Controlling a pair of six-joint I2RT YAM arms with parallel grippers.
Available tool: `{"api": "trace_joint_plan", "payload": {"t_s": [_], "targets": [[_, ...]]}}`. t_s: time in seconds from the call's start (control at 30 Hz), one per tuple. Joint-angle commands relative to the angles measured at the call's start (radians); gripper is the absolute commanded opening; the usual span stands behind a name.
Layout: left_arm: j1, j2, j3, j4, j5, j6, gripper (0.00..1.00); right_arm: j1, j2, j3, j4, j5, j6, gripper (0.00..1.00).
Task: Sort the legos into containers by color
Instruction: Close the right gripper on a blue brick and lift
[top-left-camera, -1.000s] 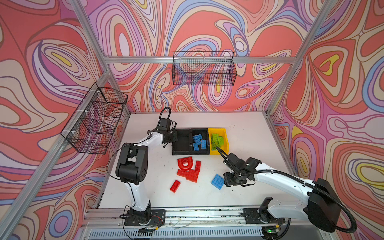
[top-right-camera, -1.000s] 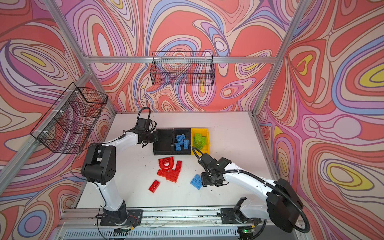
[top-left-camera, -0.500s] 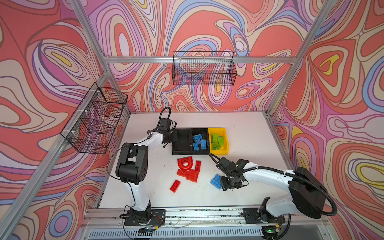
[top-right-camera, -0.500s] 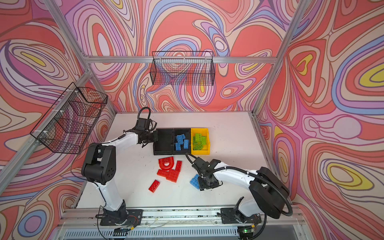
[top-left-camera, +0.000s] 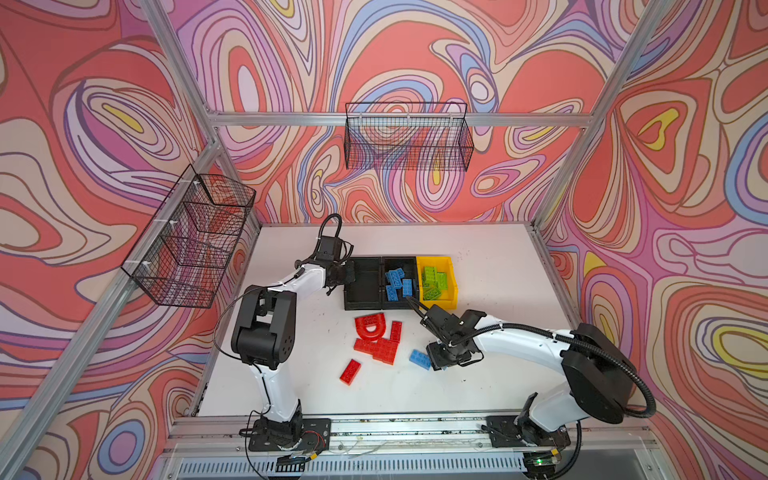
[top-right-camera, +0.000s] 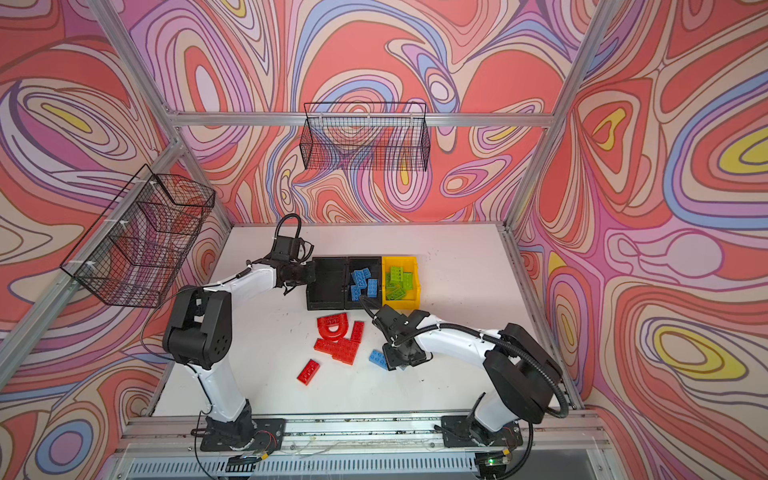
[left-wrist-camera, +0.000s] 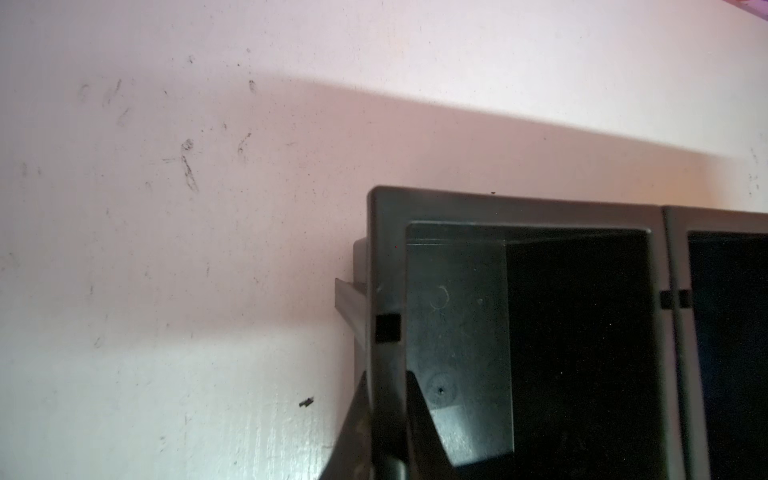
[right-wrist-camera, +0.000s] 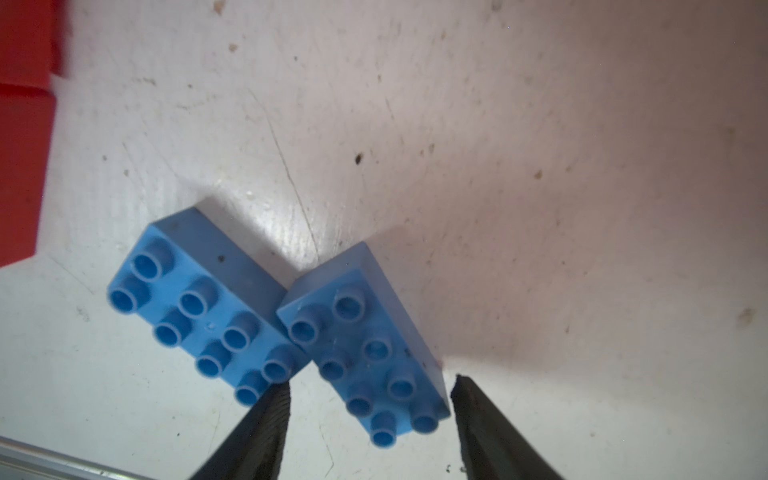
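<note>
Three containers stand in a row in both top views: an empty black bin (top-left-camera: 362, 282), a black bin (top-left-camera: 411, 303) with several blue legos, and a yellow bin (top-left-camera: 451, 286) with green legos. My left gripper (top-left-camera: 348, 274) (left-wrist-camera: 386, 415) is shut on the empty black bin's (left-wrist-camera: 457, 208) outer wall. Two blue bricks lie on the table, touching at a corner. My right gripper (right-wrist-camera: 370, 390) (top-left-camera: 439, 362) is open and low over one blue brick (right-wrist-camera: 365, 353), a finger on each side with gaps. The other blue brick (right-wrist-camera: 208, 324) (top-left-camera: 419, 359) lies beside it. Red legos (top-left-camera: 376, 338), one an arch, lie loose left of them.
A single red brick (top-left-camera: 350, 371) lies apart near the front. Black wire baskets hang on the back wall (top-left-camera: 407, 137) and the left wall (top-left-camera: 191, 241). A metal rail (top-left-camera: 374, 428) runs along the table's front edge.
My right gripper has moved left and down onto the blue bricks, still open. The left arm and the bins have not moved.
</note>
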Motion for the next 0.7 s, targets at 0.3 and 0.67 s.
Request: {"api": "trace_joint_plan", "payload": {"t_s": [0.3, 0.67], "targets": [[0.000, -0.027, 0.011, 0.029, 0.016, 0.002, 0.00, 0.003, 0.023, -0.026, 0.003, 0.042, -0.027, 0.48], [0.000, -0.028, 0.011, 0.028, 0.018, 0.002, 0.00, 0.003, 0.007, -0.033, 0.011, 0.061, -0.008, 0.43]]}}
